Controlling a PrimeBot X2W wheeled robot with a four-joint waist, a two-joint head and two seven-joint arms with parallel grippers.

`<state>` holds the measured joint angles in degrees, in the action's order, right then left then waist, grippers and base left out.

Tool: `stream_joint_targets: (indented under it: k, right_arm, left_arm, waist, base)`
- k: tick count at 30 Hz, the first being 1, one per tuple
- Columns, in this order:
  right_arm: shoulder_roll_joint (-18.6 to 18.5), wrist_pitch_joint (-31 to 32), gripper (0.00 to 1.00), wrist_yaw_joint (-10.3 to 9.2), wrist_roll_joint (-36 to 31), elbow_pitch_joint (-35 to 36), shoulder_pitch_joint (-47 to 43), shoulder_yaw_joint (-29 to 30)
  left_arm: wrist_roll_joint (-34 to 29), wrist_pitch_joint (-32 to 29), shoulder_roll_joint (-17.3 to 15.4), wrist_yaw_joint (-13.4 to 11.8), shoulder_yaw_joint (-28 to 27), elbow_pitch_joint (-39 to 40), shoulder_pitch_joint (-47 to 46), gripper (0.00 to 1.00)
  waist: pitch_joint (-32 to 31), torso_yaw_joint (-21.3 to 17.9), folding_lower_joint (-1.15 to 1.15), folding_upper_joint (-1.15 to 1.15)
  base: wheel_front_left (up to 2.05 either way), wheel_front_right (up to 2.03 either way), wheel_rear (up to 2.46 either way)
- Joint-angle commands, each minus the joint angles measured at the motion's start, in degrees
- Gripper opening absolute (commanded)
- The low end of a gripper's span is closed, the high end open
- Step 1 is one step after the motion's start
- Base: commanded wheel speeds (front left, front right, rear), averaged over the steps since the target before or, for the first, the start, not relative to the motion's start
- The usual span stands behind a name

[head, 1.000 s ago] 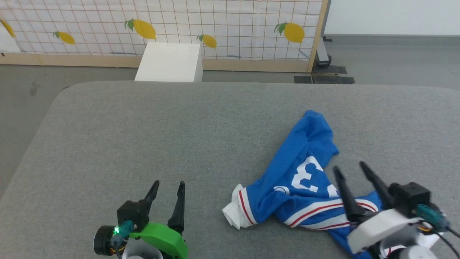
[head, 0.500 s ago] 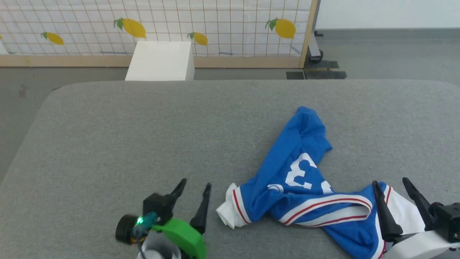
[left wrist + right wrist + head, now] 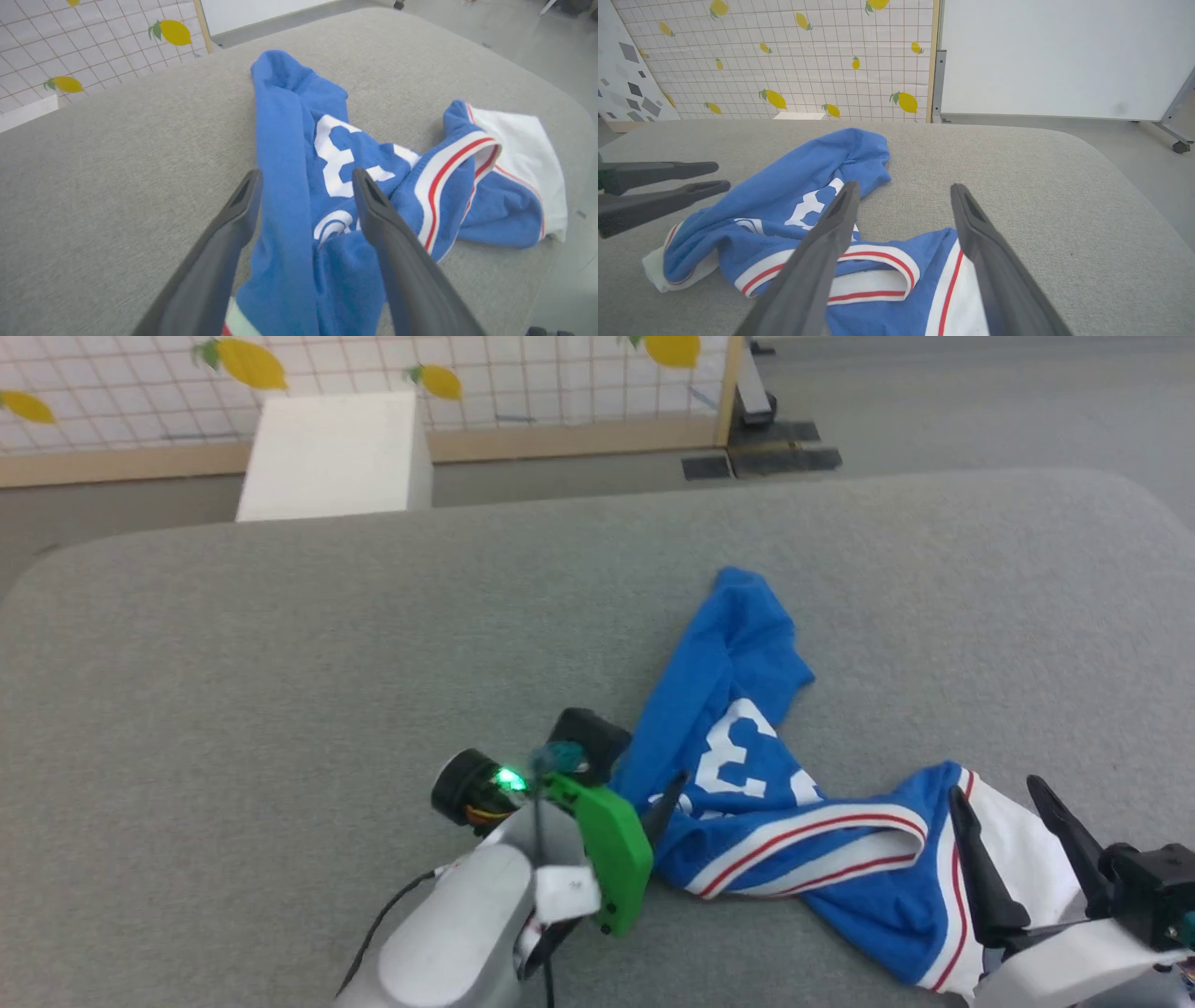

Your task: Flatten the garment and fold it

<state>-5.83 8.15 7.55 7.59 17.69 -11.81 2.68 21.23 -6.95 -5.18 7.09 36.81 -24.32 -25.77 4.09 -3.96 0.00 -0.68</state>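
The garment [image 3: 747,747] is a blue jersey with white print and red-striped white trim, lying crumpled on the grey padded table [image 3: 280,663]. My left gripper [image 3: 307,173] is open, its fingers straddling a blue fold of the garment [image 3: 289,140] well above the fabric. In the head view its green-cased wrist covers the garment's left end and one fingertip [image 3: 674,786] shows. My right gripper [image 3: 996,788] is open, hovering over the white sleeve [image 3: 1027,859] at the garment's right end. In the right wrist view the garment [image 3: 798,196] lies under my right gripper [image 3: 904,186], with the left gripper [image 3: 720,176] at the left.
A white box [image 3: 327,457] stands on the floor beyond the table's far edge, before a lemon-print screen [image 3: 467,373]. A whiteboard [image 3: 1064,56] on wheels stands at the back right. The table's rounded right corner [image 3: 1087,144] is well away from the garment.
The head camera has shifted. My left gripper has moved right onto the garment's left end, covering the white sleeve there. My right gripper has drawn back to the right, open throughout.
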Motion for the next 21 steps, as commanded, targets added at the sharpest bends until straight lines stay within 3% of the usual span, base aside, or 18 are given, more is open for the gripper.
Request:
stream_joint_targets:
  k: [1,9,11,12,21]
  right_arm:
    - [0.4,0.0,1.00,-0.06,0.2,-0.1,1.1,-0.3]
    - [1.0,-0.1,1.00,-0.06,0.3,-1.2,1.6,-0.5]
    - [1.1,-0.1,1.00,-0.06,0.3,-1.3,1.6,-0.5]
    - [1.2,-0.2,1.00,-0.06,0.4,-1.4,1.6,-0.5]
    - [1.4,0.0,1.00,-0.06,1.3,-2.0,1.8,-0.6]
  left_arm:
    - [1.5,-1.5,-0.8,0.4,1.8,-1.9,-2.2,1.00]
    - [6.7,-9.6,-4.5,0.4,8.9,-11.5,-9.2,1.00]
    - [8.1,-11.3,-4.8,0.4,10.6,-12.7,-10.3,0.07]
    - [8.6,-11.5,-5.2,0.4,11.5,-12.9,-10.9,0.00]
    - [9.9,-3.2,-5.6,0.1,10.1,-11.9,-17.9,0.00]
  waist:
    - [1.8,-2.0,0.00,0.68]
    - [2.9,-3.6,0.00,0.68]
    - [2.8,-3.7,0.00,0.68]
    - [2.6,-3.8,0.00,0.68]
    - [2.7,-3.4,0.00,0.68]
  base:
    - [0.00,0.00,0.00]
    - [0.00,0.00,0.00]
    - [0.00,0.00,0.00]
    - [0.00,0.00,0.00]
    - [0.00,0.00,0.00]
